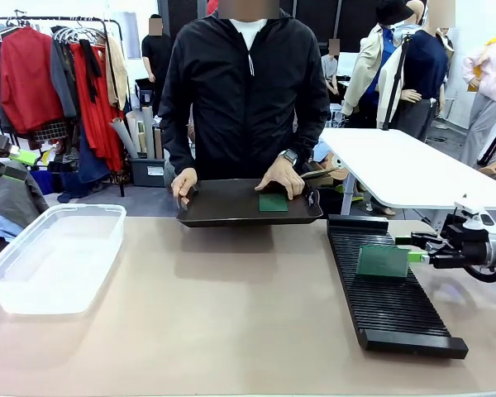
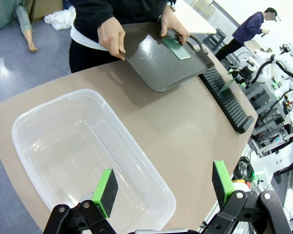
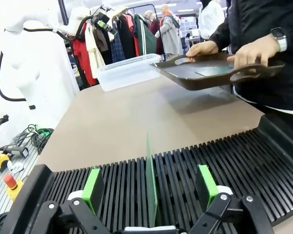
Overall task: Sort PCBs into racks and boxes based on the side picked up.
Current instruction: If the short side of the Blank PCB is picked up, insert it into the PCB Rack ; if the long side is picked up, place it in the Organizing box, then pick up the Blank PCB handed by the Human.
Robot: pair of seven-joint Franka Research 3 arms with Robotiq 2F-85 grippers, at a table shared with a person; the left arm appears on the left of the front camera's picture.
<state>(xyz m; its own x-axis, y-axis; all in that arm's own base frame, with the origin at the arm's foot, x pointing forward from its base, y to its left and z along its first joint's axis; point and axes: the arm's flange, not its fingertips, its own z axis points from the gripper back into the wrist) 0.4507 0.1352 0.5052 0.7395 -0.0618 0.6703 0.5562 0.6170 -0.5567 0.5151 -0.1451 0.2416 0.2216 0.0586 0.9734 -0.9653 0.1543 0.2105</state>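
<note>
Right gripper [image 3: 150,187] jaws apart, flanking PCB [image 1: 382,261] upright in rack [image 1: 397,310] slot, pads clear. Left gripper [image 2: 163,183] jaws apart above clear tub [image 2: 39,126].

Bright, even overhead indoor light, soft shadow lay under the tray [image 1: 223,203] on the tabletop [image 1: 231,331], pale sheen showed on the tray and clear tub [image 1: 33,299], wrist views bowed at edges

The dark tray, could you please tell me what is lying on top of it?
One green PCB lies flat on the tray. The person's hand beside it covers part of the rim.
</note>
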